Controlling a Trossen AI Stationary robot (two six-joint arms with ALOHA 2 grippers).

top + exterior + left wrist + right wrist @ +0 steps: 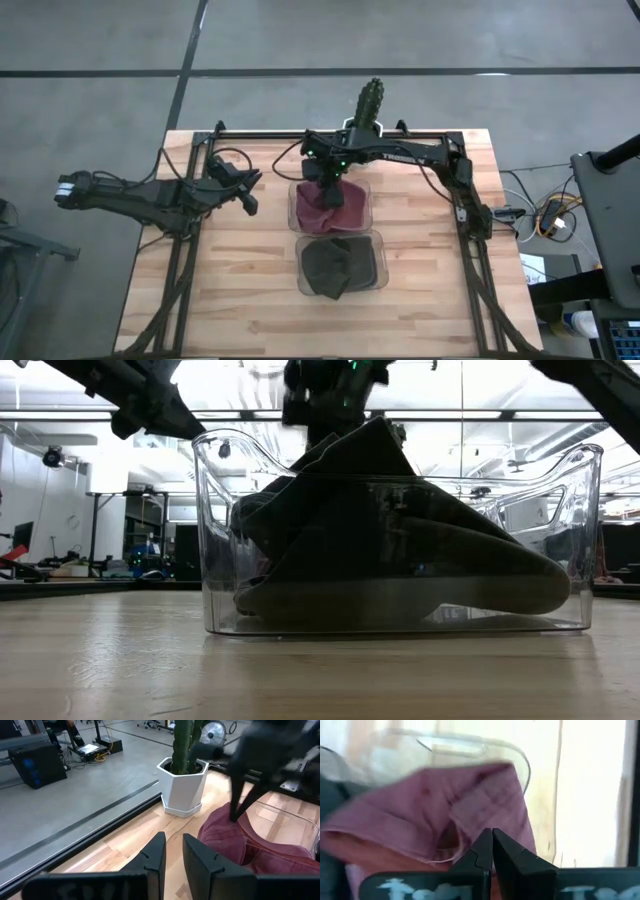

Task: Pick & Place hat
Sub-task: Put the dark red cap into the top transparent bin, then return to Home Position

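A maroon hat [332, 208] lies in the far clear bin [366, 200], behind a near clear bin [215, 510] that holds a dark hat [338, 266] [400, 550]. My right gripper [325, 185] [492, 837] hangs over the far bin, shut and empty. My left gripper [247, 196] [173, 845] waits left of the bins above the table, its fingers a narrow gap apart and holding nothing. My right gripper is at the maroon hat's cloth near its top [470, 837] with nothing between its two fingers, coming from above and pointing down. In the left wrist view the cloth rises to a peak [231, 817] at the fingertips. The hat's lower part [280, 860] rests in the bin.
A green cactus in a white pot [368, 105] [182, 785] stands at the table's far edge, just behind the far bin. A black frame [180, 260] runs along the table's left, right and far sides. Bare wood lies left and right of the bins.
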